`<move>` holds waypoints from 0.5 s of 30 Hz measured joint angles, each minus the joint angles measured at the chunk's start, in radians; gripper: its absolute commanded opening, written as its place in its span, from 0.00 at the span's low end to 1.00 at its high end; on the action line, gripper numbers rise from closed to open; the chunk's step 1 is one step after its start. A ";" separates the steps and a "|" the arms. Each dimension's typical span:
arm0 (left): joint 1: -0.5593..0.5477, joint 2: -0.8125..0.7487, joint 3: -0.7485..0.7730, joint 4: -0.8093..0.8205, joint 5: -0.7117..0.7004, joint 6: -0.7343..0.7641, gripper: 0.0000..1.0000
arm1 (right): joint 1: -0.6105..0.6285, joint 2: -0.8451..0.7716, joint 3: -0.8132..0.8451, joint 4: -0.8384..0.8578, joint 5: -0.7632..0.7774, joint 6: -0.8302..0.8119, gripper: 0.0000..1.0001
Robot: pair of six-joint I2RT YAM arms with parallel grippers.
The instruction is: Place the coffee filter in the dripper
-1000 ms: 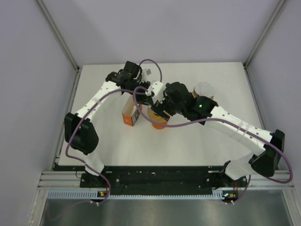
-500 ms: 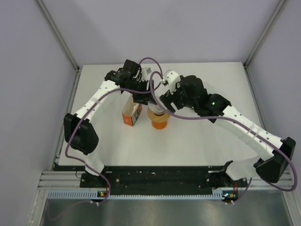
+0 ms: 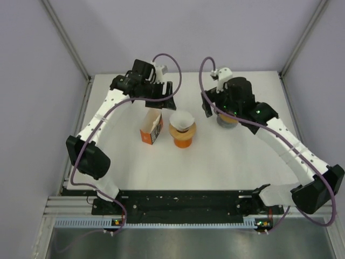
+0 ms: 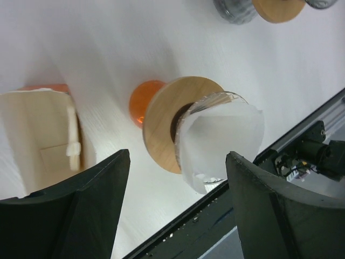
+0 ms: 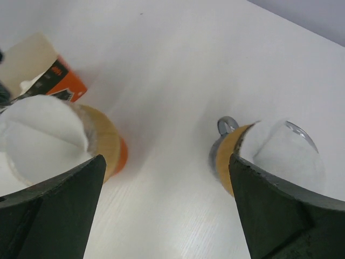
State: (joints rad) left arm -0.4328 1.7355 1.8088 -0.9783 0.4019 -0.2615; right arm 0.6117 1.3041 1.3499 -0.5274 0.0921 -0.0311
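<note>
**Inspector:** Left tool (image 3: 160, 98)?
**Assistant:** Open, empty, behind-left of the dripper (image 3: 182, 138). The coffee filter (image 3: 183, 118) sits in its cone.
**Inspector:** Right tool (image 3: 210, 106)?
**Assistant:** Open, empty, behind-right of it. The left is nearer.

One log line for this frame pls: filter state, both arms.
filter: in orange dripper | left fingers: open, empty | right fingers: open, empty | carton: beside dripper

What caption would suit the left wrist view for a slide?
Open left tool frames the white coffee filter seated in the orange-based dripper, an open carton beside it.
</note>
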 measured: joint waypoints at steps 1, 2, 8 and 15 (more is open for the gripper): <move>0.013 -0.011 0.003 0.003 -0.008 0.003 0.78 | -0.026 -0.007 -0.005 0.002 0.004 0.017 0.97; 0.034 -0.027 0.002 0.009 -0.019 0.003 0.78 | -0.065 -0.016 -0.014 0.007 0.008 0.037 0.97; 0.254 -0.130 -0.026 0.106 -0.079 0.004 0.79 | -0.352 -0.138 -0.142 0.046 0.029 0.150 0.99; 0.442 -0.245 -0.248 0.283 -0.233 0.029 0.81 | -0.678 -0.257 -0.369 0.137 0.031 0.254 0.99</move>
State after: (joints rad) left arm 0.0093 1.4910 1.5608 -0.6956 0.1684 -0.2329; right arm -0.0666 1.0470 0.9813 -0.3904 0.1230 0.2230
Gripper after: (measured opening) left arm 0.799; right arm 0.987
